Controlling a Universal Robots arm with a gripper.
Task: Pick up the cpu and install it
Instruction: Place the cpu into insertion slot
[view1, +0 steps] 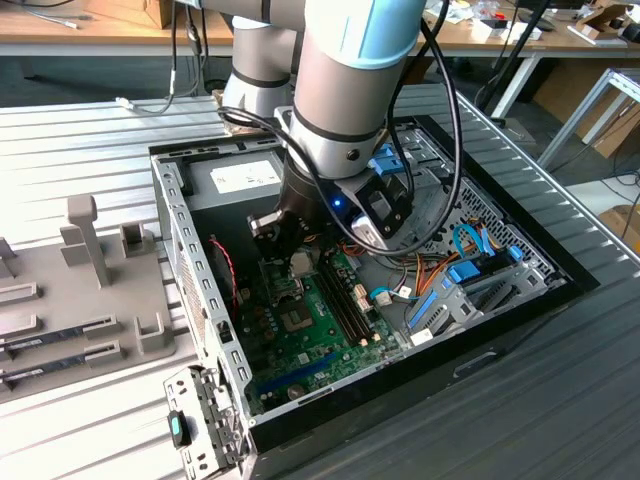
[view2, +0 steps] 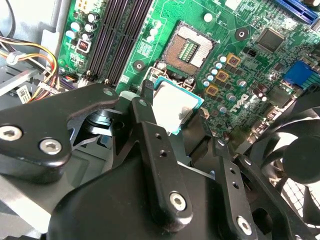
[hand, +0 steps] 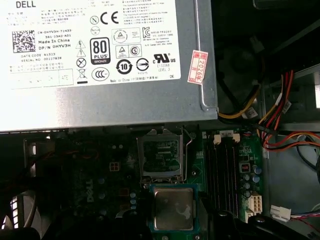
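Second wrist view: memory slots beside socket; socket empty; cpu clamped between jaws, held by two opposite edges, silver lid up, just beside socket, not over it. First wrist view: socket's open load plate sits between cpu and power supply; cpu edges run parallel to socket frame, near-square part, no long axis. Height above green board: cannot tell. Not yet seated.
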